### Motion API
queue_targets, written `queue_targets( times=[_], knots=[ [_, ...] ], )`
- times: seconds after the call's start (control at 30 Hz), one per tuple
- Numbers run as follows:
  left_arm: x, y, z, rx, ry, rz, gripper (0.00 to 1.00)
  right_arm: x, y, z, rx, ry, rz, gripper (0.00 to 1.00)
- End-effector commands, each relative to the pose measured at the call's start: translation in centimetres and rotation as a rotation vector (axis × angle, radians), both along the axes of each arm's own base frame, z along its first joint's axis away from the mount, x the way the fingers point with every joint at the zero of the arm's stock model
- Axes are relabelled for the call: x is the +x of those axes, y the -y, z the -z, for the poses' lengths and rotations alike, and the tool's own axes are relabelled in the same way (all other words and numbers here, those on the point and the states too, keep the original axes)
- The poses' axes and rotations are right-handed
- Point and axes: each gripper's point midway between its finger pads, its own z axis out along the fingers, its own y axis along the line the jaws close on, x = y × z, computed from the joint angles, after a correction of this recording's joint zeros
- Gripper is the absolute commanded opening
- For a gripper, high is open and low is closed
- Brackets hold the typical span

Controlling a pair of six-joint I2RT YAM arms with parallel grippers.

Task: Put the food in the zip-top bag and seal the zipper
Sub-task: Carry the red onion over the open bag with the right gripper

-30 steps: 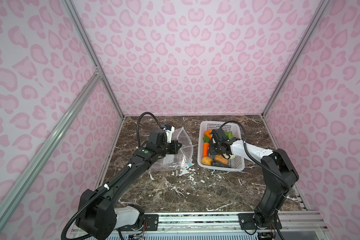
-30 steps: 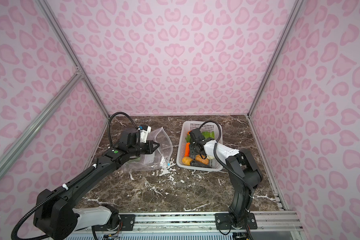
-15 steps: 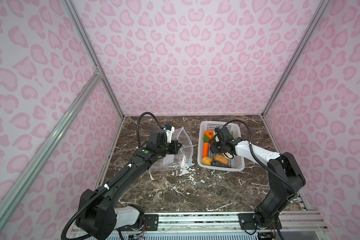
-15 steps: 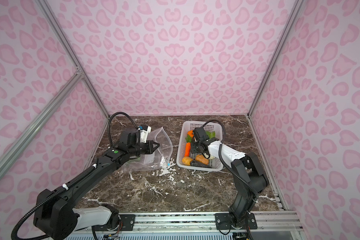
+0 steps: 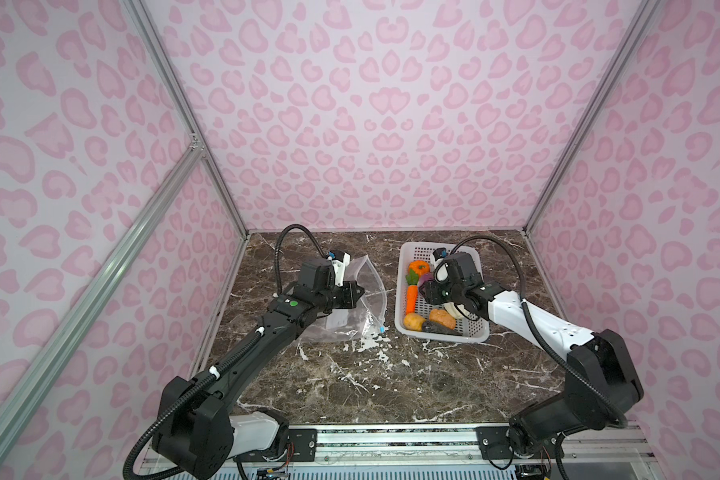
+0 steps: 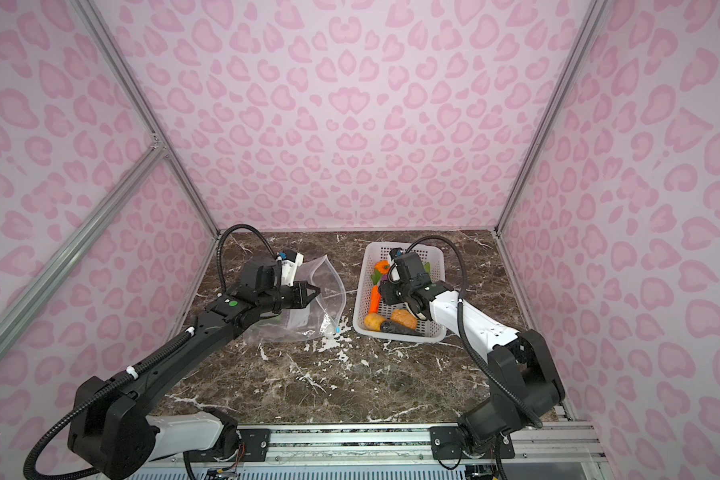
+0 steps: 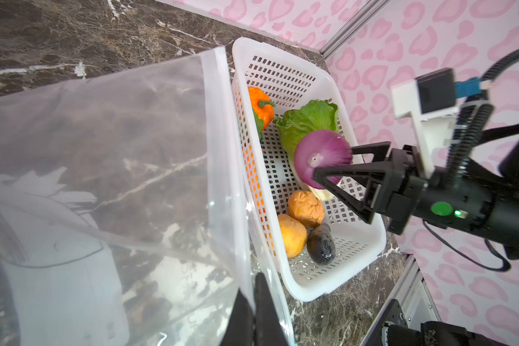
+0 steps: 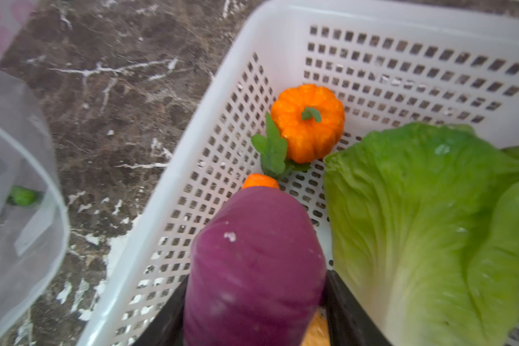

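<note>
Right hand [image 7: 333, 160] above the basket [image 7: 380, 239], purple onion [image 7: 318, 149] in its grip

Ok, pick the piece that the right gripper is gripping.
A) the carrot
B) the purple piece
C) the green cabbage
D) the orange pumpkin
B: the right gripper has its jaws closed on the purple piece, while the pumpkin and the cabbage lie loose in the white basket.
</note>
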Motion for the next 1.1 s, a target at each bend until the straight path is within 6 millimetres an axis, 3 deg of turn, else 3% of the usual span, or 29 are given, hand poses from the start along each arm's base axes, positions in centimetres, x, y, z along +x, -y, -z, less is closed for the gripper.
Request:
queue_targets(
  times=[0.0,0.23,0.47,0.8,1.07],
  knots=[
    [0.3,0.2,-0.5,-0.014,0.011,0.004,0.02,-0.9,-3.2,-2.6,0.089,0.074,-0.136,0.30],
    [0.2,0.4,-0.5,-0.018,0.010,0.011,0.02,-3.3,-9.7,-5.5,0.188,0.120,-0.337,0.30],
    [0.0,0.2,-1.3,-0.023,0.030,0.011,0.02,-3.8,-13.5,-4.1,0.190,0.078,-0.422,0.29],
    [-0.2,0.2,-1.8,-0.031,0.044,0.013,0.02,-3.6,-14.7,-0.4,0.183,-0.008,-0.423,0.30],
    [-0.2,0.1,-1.7,-0.027,0.042,0.009,0.02,-2.2,-12.6,3.2,0.036,-0.060,-0.300,0.38]
  ],
)
